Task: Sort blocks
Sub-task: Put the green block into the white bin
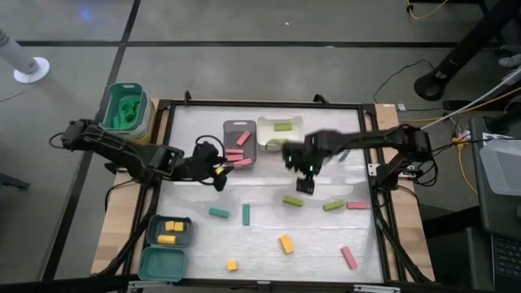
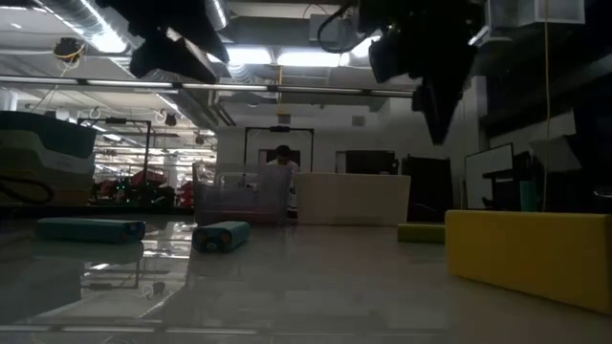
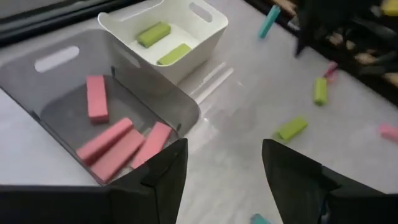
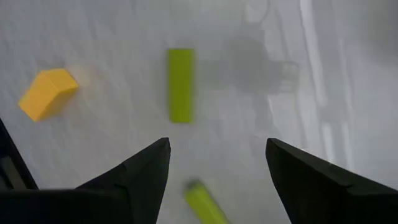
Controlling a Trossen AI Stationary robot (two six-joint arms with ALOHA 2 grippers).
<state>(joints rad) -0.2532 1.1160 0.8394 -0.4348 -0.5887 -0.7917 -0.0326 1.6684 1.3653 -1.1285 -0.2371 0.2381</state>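
The right hand [image 1: 305,184] hangs open and empty at the middle of the high view, a green block [image 1: 293,201] lying on the desk [image 1: 269,244] just below it. Further left, the left hand [image 1: 218,172] is open beside the grey tray [image 1: 227,127] of pink blocks [image 1: 238,153].

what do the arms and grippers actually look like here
Both arms are dark, jointed and near black. The left gripper and right gripper each end in two broad, flat, wedge-shaped black fingers. Small yellow marks sit near the left wrist; the right arm shows a faint green light.
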